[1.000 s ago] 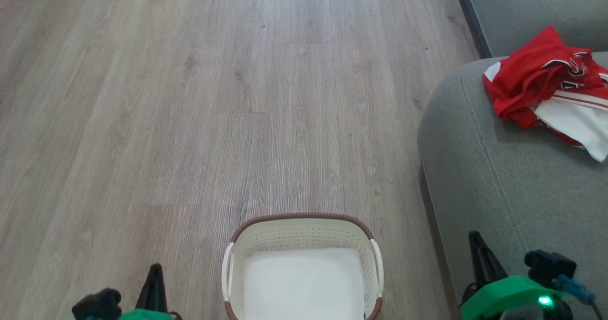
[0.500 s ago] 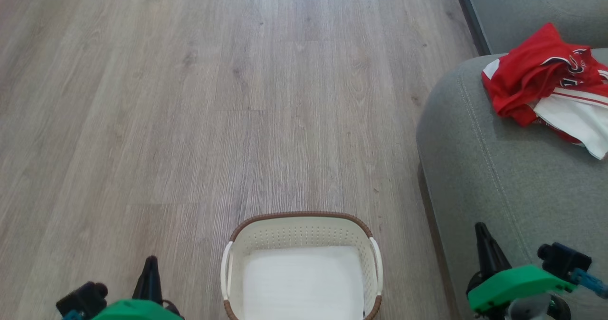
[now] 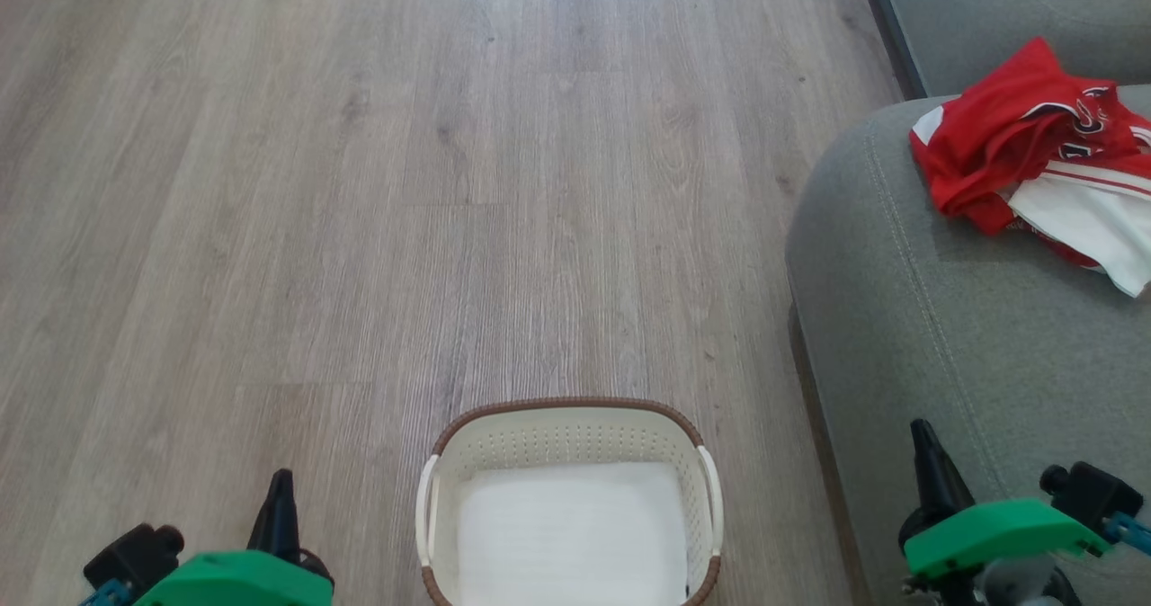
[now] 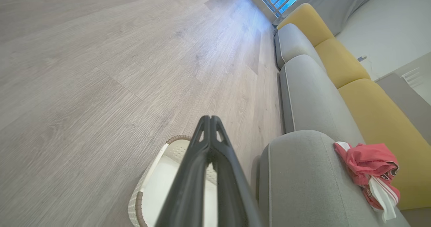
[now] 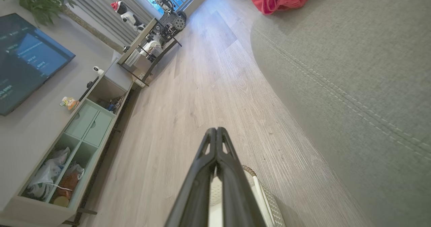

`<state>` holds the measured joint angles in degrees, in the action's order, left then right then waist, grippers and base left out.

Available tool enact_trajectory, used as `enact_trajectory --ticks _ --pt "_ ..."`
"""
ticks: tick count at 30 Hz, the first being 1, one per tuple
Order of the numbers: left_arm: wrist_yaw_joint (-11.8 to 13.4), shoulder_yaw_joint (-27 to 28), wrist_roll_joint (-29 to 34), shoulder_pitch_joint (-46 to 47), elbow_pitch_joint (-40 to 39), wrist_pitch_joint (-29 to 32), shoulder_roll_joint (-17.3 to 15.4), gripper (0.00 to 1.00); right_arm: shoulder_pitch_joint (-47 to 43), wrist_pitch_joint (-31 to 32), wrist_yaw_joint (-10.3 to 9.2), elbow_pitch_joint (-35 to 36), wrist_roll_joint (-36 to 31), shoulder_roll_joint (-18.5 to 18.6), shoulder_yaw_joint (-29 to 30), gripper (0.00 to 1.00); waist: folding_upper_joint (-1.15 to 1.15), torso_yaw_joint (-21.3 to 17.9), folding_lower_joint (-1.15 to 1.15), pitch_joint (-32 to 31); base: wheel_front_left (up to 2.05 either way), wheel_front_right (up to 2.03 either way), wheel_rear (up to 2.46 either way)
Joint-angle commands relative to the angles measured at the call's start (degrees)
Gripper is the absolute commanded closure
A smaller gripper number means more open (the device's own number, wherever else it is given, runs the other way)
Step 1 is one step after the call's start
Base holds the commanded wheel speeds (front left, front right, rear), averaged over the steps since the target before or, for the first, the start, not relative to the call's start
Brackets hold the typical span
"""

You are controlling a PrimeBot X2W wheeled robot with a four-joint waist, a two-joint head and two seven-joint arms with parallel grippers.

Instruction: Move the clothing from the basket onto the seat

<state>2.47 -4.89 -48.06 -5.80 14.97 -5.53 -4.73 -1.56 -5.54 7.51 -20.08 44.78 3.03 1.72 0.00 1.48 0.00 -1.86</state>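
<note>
Since the clothing [image 3: 998,152] lay on the seat [image 3: 944,345], my task looked not yet started.
Basket [image 3: 566,405] held a liner [image 3: 571,534]; my left gripper [image 3: 279,498] and right gripper [image 3: 926,453] were pressed together, empty.

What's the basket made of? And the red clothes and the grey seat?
The basket looks like cream plastic, smooth with tiny punched holes; its brown rim looks woven. The clothing seems thin soft cloth, since it crumples. The seat looks like fuzzy woven fabric with stitched seams.
</note>
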Motion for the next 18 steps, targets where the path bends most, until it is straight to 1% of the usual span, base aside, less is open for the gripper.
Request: enact_trajectory --ticks 1,18 --pt "-0.7 1.6 -1.8 3.3 -1.7 0.4 -0.1 1.00 3.7 0.4 -0.01 2.3 1.9 0.0 0.0 1.00 0.00 0.0 0.00 0.0 0.00 0.00 0.00" --pt "-2.9 4.0 -12.1 5.4 -1.5 3.2 0.4 1.00 4.7 3.2 -0.01 3.2 13.0 -0.1 1.1 1.00 0.00 -0.4 0.00 0.5 0.00 0.00 0.00"
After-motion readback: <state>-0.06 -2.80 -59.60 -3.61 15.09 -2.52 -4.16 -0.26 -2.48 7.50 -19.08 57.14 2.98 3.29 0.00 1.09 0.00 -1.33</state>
